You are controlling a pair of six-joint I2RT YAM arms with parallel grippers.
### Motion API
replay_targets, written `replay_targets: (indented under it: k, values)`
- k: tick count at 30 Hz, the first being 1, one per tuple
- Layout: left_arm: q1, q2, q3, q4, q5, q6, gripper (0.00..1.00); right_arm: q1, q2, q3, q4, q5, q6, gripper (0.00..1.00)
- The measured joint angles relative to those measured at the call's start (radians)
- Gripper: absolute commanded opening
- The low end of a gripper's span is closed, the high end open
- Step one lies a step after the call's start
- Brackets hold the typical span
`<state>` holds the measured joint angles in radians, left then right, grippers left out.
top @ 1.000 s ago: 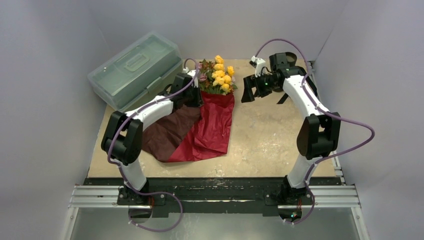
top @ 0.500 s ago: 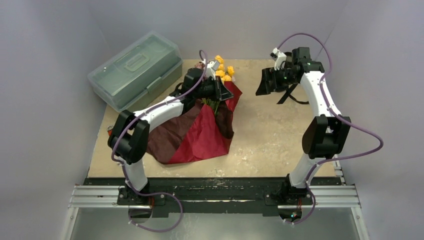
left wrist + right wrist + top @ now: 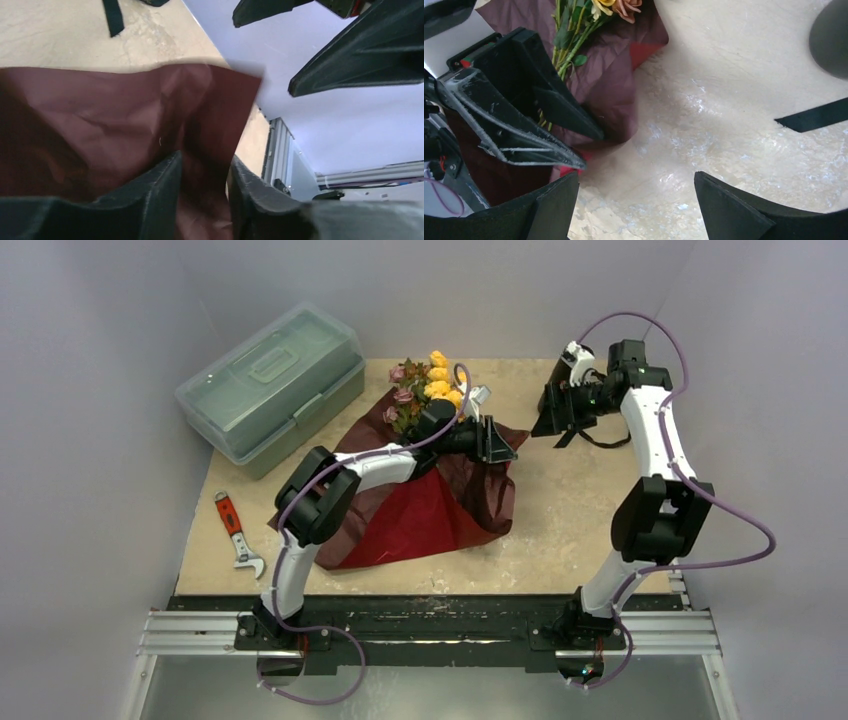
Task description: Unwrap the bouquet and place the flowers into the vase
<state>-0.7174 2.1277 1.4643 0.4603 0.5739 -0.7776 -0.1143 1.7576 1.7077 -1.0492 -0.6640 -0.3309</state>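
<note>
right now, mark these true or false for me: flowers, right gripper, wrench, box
1. The right gripper is open and empty. True.
2. The flowers stand upright in a vase. False: they lie on the spread wrapping paper.
3. The wrench lies on the wrapping paper. False: it lies on the bare table, left of the paper.
4. The plastic box has its lid shut. True.

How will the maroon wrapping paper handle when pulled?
Likely floppy and light: the maroon paper drapes in creases by the left claw. Thin sheet, so probably tear-prone. Pulling may drag the flowers lying on it.
</note>
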Motion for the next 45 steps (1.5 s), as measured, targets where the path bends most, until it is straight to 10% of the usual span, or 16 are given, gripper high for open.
replay_targets:
  k: [11,22,31,45]
  values:
    - [-0.006,0.002,0.094,0.047,0.135,-0.002,0.77,-0.012,-0.013,-0.065,-0.006,0.012,-0.018,0.92]
    - [0.268,-0.296,0.059,-0.203,0.161,0.338,0.63,-0.012,-0.015,-0.093,0.032,0.028,0.008,0.87]
    - [0.305,-0.376,-0.143,-0.438,0.044,0.742,0.47,0.056,0.027,-0.028,0.109,0.056,0.019,0.55]
    - [0.407,-0.375,-0.297,-0.553,-0.096,0.763,0.42,0.322,0.352,-0.093,0.122,0.049,-0.022,0.49]
